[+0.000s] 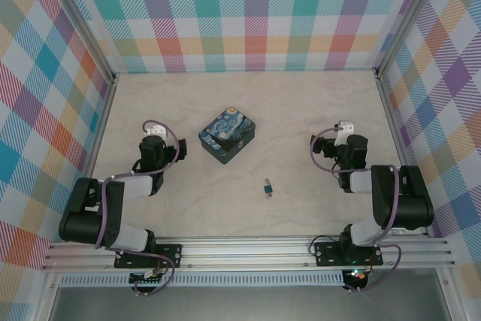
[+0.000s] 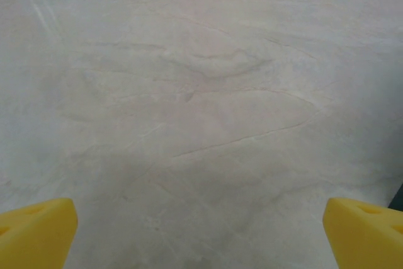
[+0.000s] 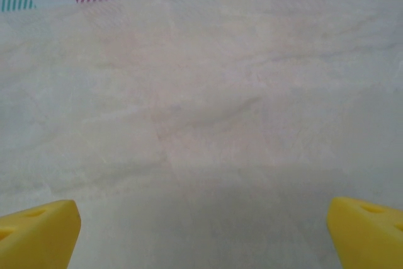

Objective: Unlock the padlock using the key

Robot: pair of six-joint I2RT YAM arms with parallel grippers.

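Note:
The tiny padlock (image 1: 267,188), with a dark blue body and a silvery shackle, lies on the marble tabletop a little right of centre, between the two arms. The key is too small to make out and may be hidden. My left gripper (image 1: 154,130) hangs over the left part of the table, well left of the padlock. In its wrist view the left gripper (image 2: 200,234) is open, its yellow fingertips (image 2: 34,231) wide apart over bare marble. My right gripper (image 1: 344,128) sits at the right. It too is open (image 3: 203,234), with nothing between its fingertips (image 3: 38,231).
A rounded box (image 1: 227,134) painted with a blue-and-yellow night sky stands behind the padlock, left of centre. Plaid walls (image 1: 255,13) enclose the table on three sides. An aluminium rail (image 1: 248,252) runs along the near edge.

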